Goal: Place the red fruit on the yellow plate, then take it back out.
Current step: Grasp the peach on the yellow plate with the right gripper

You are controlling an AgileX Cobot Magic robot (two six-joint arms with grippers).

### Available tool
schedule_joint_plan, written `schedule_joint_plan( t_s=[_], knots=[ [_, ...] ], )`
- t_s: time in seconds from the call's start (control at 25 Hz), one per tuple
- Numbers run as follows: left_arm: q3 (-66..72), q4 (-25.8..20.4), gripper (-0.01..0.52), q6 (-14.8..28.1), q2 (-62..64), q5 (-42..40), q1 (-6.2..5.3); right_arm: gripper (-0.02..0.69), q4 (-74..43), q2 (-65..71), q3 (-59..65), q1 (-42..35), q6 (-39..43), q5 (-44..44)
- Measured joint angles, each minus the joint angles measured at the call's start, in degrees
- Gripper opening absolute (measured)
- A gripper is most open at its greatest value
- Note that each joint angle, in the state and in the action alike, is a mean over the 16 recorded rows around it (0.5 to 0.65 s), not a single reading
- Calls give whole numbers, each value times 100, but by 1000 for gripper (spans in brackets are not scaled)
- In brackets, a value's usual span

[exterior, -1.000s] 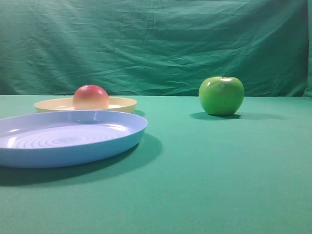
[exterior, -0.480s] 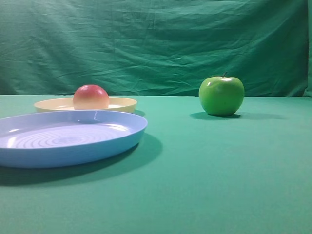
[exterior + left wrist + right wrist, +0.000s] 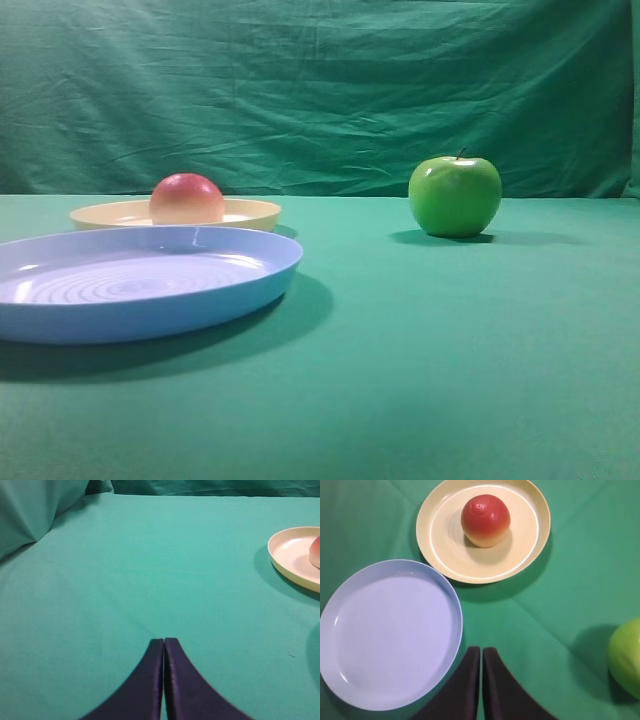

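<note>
Left end effector (image 3: 163, 642) closed, fingers pressed together, gripping nothing, over bare green desk (image 3: 150, 570); yellow plate (image 3: 292, 555) at its 2 o'clock, well apart. Blue plate (image 3: 140, 285) sits front left on the desk, nothing in it. Yellow plate (image 3: 175, 214) just behind it, at blue plate's 12 o'clock. Red fruit (image 3: 186, 199) rests on the yellow plate, near centre, untouched. Right end effector (image 3: 481, 652) closed, holding nothing, hovering beside the blue plate's (image 3: 390, 635) rim; red fruit (image 3: 485, 520) at its 12 o'clock, apart. Green apple (image 3: 454, 195) stands upright on the desk far right, at 4 o'clock in the right wrist view (image 3: 626, 657).
</note>
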Motion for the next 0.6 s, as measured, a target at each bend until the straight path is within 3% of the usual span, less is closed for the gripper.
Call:
schedule_joint_plan(
  t_s=[0.36,0.48,0.6],
  knots=[
    [0,0,0,-7,0,0,0,22,-689,1826,-2319,429,421,434],
    [0,0,0,-9,0,0,0,85,-756,2265,-2765,582,390,320],
    [0,0,0,-10,0,0,0,192,-719,2622,-3040,702,284,124]
  ],
)
